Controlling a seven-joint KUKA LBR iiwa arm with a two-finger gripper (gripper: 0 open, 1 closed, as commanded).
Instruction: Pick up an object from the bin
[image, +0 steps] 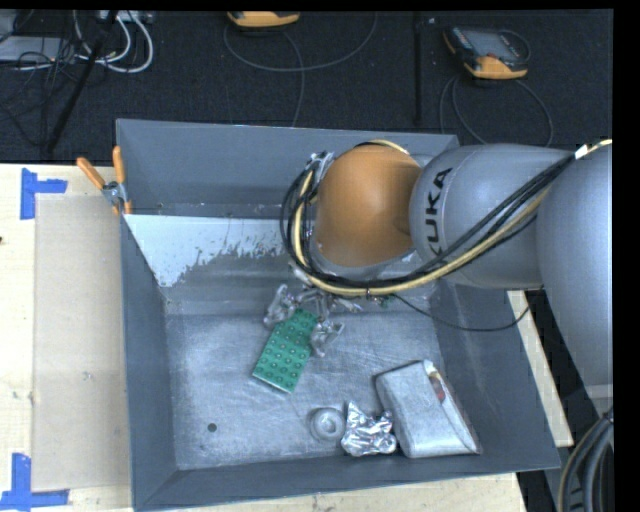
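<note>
A green studded building plate (281, 356) lies tilted on the bin floor, left of the middle. My gripper (302, 322) hangs under the orange dome, right at the plate's upper end. Its metal fingers (278, 305) stand apart, one at the plate's upper left corner and the other at its right edge. The jaws are open around that end, and the plate rests on the floor.
A grey wedge-shaped block with a red mark (425, 408) lies at the front right. Crumpled foil (367, 432) sits next to it, and a small round grey cap (325, 423) lies just left of the foil. The arm covers the bin's back right.
</note>
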